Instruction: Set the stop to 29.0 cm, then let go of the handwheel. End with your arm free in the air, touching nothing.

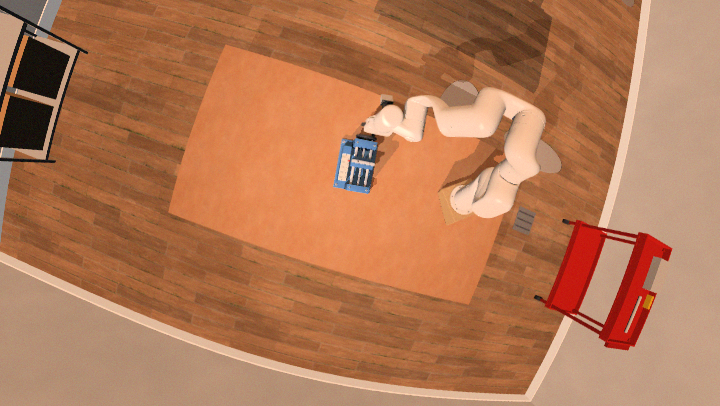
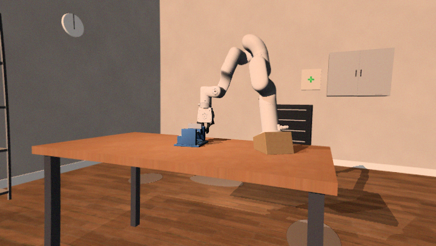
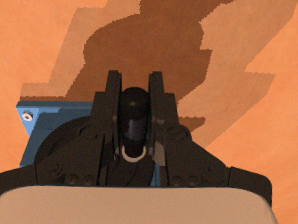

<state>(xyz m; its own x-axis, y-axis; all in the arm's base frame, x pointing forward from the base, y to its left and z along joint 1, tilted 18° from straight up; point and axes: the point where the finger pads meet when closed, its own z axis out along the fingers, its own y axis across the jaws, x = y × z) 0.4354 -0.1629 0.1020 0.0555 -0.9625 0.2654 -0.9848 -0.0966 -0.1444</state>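
A blue stop fixture (image 1: 355,165) (image 2: 191,137) (image 3: 32,129) with rails and a scale stands on the orange table (image 1: 262,201) (image 2: 213,159). Its dark handwheel (image 3: 135,112) sits at the end nearest the arm. My gripper (image 3: 135,90) (image 1: 366,136) (image 2: 206,129) points down at that end, and its two black fingers are shut on the handwheel. The stop's place on the scale is too small to read in either the top or the exterior view.
The arm's tan base block (image 2: 272,142) (image 1: 450,207) stands at the table's right side. A red cart (image 1: 607,284) stands on the floor to the right and a black shelf frame (image 1: 30,95) to the left. A dark drawer cabinet is behind the table.
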